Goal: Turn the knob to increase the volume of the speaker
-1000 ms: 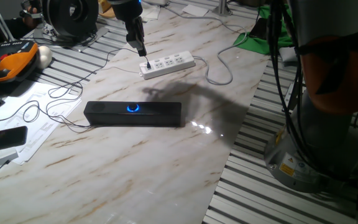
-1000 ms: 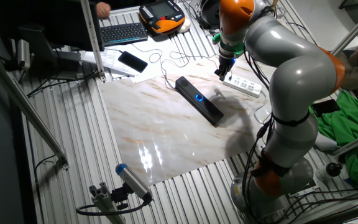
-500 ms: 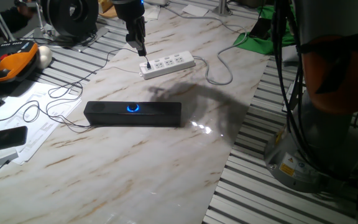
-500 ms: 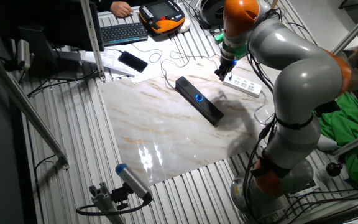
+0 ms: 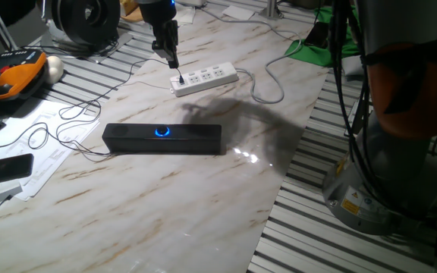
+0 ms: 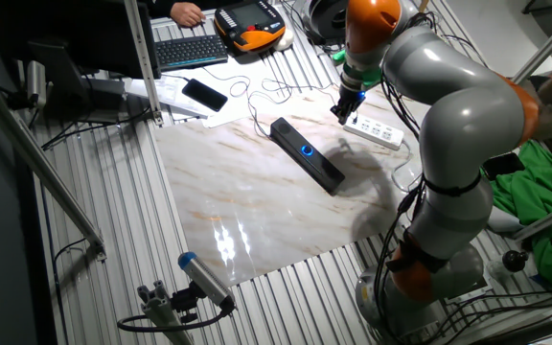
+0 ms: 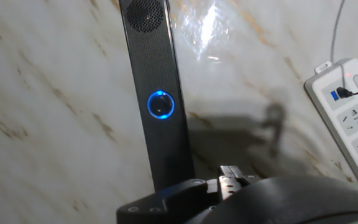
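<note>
The speaker [image 5: 161, 139] is a long black bar lying on the marble tabletop, also seen in the other fixed view [image 6: 307, 153] and the hand view [image 7: 157, 93]. Its knob [image 5: 161, 132] glows blue at the middle of its face [image 6: 307, 149] [image 7: 161, 104]. My gripper [image 5: 174, 64] hangs in the air behind the speaker, above the near end of the white power strip [image 5: 205, 78], well apart from the knob. Its fingers look pressed together and hold nothing. In the hand view the gripper's dark body and fingers show at the bottom edge.
The white power strip [image 6: 377, 131] with a plugged cable lies behind the speaker [image 7: 353, 118]. Thin cables [image 5: 67, 125], papers and a black phone [image 5: 2, 168] lie to the left. A keyboard [image 6: 192, 50], an orange pendant [image 6: 252, 24] and green cloth [image 6: 544, 206] surround the table.
The arm's upper links have shifted slightly; the gripper stays almost in place above the power strip. The speaker has not moved.
</note>
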Tool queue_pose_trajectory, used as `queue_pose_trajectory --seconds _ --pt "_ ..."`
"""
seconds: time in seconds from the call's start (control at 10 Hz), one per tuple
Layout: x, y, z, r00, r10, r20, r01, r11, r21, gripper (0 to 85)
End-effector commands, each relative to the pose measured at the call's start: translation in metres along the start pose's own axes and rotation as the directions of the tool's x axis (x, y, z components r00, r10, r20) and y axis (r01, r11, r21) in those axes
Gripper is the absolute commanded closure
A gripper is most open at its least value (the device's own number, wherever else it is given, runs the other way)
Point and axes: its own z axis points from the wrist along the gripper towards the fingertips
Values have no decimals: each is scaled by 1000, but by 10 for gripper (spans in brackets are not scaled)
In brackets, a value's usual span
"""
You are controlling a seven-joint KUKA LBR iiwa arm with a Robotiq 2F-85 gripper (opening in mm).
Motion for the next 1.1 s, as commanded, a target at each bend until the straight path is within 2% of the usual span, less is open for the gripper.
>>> queue_pose_trajectory --seconds 0.0,0.1,0.3,0.4,0.5,0.6,0.8,0.9,1.0 --pt "0 0 0 1000 12 2 -12 1000 1 850" --pt "0 0 0 1000 25 -6 -25 1000 1 850" --pt "0 0 0 999 32 -17 -33 999 -22 850" --pt "0 0 0 999 34 -19 -35 999 -18 850" --pt "-2 2 1 999 39 -11 -39 999 -25 680" --pt "-8 11 3 1000 24 -13 -24 1000 -18 510" --pt "-18 28 5 1000 -13 -12 13 1000 10 510" --pt "-24 37 10 998 -59 -12 59 998 11 340" --pt "-29 44 16 994 -107 -16 108 994 24 340"
